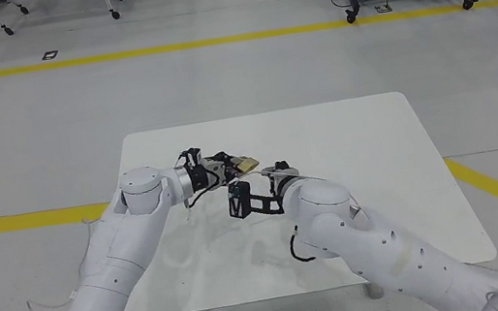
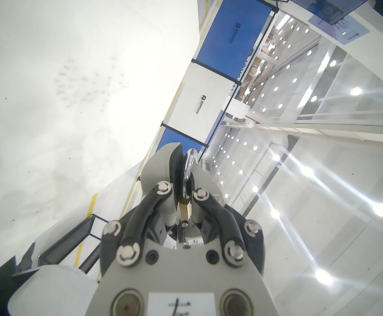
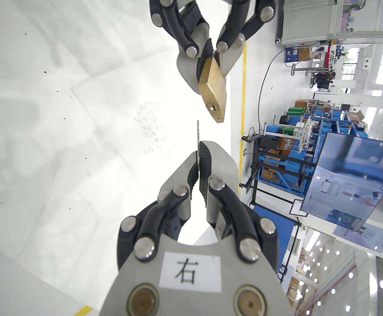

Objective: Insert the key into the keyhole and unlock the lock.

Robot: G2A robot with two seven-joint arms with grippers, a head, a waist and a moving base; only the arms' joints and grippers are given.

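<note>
At the right gripper (image 3: pixel 202 152): clenched on the key (image 3: pixel 197 131), with the blade edge-on and projecting past the fingertips toward the lock.

At the left gripper (image 3: pixel 211 59): clamped on the brass padlock (image 3: pixel 213 89) at the shackle (image 2: pixel 190 161) end, with the body hanging clear of the fingers and the keyhole (image 3: pixel 212 106) in the bottom face turned toward the key.

Both held in the air above the white table (image 1: pixel 373 136), near its middle, grippers facing each other and close together.

Step in hand, by judgement: alignment ahead of insertion. Not yet inserted. Key tip near the bottom face of the padlock but apart from it, and apparently offset to one side of the keyhole. Offset in depth hard to judge from the edge-on look at the blade.

Next move, by judgement:
- Hold the padlock rigid. Expect a tendency to swing about the shackle under side load.
- Shift the key sideways until the tip lines up with the slot.
- Match the blade plane to the slot direction before any advance.
- Advance along the blade axis only, with light force. Stop on contact with the brass face beside the slot, then realign.
- Seat fully, then turn to release the shackle.
</note>
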